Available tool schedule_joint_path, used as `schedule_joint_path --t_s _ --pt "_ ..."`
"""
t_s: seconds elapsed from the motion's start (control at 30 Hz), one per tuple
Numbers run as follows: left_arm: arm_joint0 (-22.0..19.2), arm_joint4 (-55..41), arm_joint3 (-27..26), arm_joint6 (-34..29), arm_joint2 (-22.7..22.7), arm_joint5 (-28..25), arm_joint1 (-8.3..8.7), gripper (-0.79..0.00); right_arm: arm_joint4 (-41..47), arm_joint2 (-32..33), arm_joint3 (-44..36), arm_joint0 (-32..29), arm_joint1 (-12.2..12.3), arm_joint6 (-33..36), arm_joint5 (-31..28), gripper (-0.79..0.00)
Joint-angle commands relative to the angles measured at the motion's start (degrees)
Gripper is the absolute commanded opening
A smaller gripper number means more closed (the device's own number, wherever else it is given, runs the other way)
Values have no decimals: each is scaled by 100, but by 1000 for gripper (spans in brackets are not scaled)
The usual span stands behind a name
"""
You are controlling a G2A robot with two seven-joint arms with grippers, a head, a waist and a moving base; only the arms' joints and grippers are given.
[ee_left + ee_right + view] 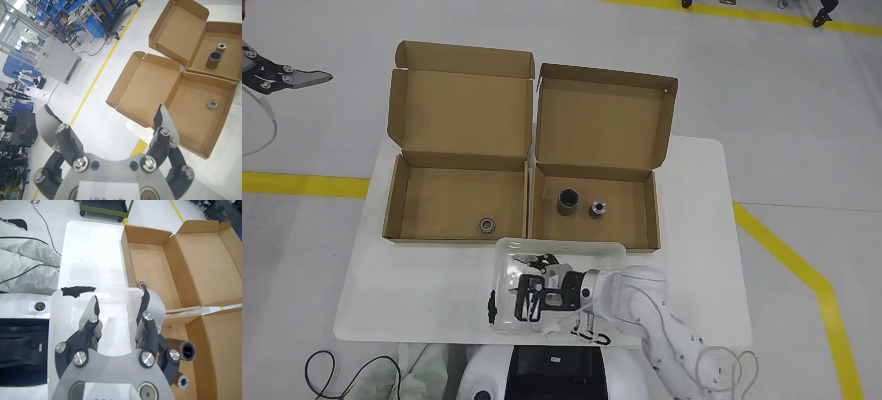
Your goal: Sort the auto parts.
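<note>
Two open cardboard boxes stand touching side by side, their lids thrown back toward twelve o'clock. The left box (392, 205) holds one silver roller bearing ring (484, 225), lying flat near its five o'clock corner. The right box (653, 205) holds a dark cylindrical linear bearing (567, 201), upright with its bore facing up. Just beside it at three o'clock, not touching, stands a smaller silver bushing (597, 209). At six o'clock from the boxes' seam sits a clear plastic bin (562, 241); its contents cannot be made out.

bright even overhead light, faint shadows, soft glare on the white table (92, 262).
</note>
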Motion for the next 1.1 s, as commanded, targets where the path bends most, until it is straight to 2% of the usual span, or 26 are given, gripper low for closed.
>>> schedule_joint_path --t_s 0.0,0.3,1.07 --pt "0 0 0 0 0 0 0 0 -64 27 1 -65 35 -81 -3 -413" --pt "0 0 0 0 0 0 0 0 -145 -85 222 -66 130 -72 -148 -416" --pt "0 0 0 0 0 0 0 0 492 -977 1156 736 12 1592 83 -422"
